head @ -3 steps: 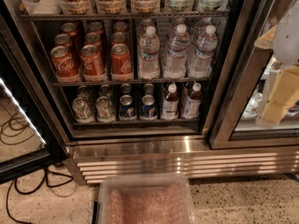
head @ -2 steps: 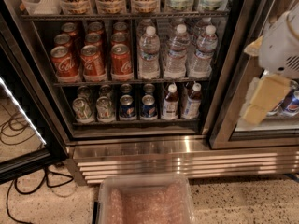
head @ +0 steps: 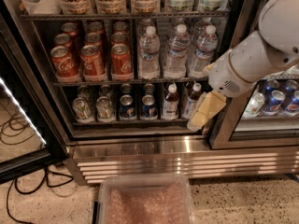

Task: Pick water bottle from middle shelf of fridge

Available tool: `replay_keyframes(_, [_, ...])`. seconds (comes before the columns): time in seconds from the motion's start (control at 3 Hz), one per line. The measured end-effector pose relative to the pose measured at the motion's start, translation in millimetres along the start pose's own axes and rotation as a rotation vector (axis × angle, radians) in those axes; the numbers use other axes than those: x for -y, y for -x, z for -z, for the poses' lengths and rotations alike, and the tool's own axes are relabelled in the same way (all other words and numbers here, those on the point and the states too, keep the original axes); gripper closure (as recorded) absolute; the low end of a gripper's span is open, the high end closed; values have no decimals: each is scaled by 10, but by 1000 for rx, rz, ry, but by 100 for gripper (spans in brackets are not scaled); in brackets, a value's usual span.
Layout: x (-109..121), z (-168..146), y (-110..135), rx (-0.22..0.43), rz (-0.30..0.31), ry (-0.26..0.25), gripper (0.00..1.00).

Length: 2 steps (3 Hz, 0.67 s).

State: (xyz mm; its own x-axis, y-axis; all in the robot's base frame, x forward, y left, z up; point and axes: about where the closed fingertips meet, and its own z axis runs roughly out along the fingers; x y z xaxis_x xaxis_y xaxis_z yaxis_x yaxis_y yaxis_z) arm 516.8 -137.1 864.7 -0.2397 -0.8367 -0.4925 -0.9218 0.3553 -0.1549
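At the right of the frame, the white arm has swung in from the edge toward the centre. Its gripper (head: 202, 115) was out over the neighbouring glass-fronted section a second ago. It now hangs in front of the fridge (head: 140, 149), at the right end of the open compartment. It shows there as a pale wedge pointing down and left, overlapping the small white-capped bottles (head: 171, 101) on the rack below. I cannot tell whether the gripper is open or closed, but it carries nothing. The stock has not moved. The water bottle (head: 203, 50) nearest the arm stands upright with two others like it at the right half of the middle shelf (head: 93, 82), and the red cans (head: 92, 59) fill the left half. So the approach is under way but the reach has not begun. The gripper sits lower in the picture than the bottle row and a little to its right, holding no bottle. My judgement is that it must come up to the height of the bottle's body and then go in over the shelf's front rail. The clear bin (head: 145, 200) at the bottom centre lies untouched.
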Motion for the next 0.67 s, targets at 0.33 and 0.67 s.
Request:
replay_keyframes(0.33, [28, -27, 23, 10, -1, -8, 0])
replay_keyframes(0.67, [-197, -180, 84, 74, -50, 8, 0])
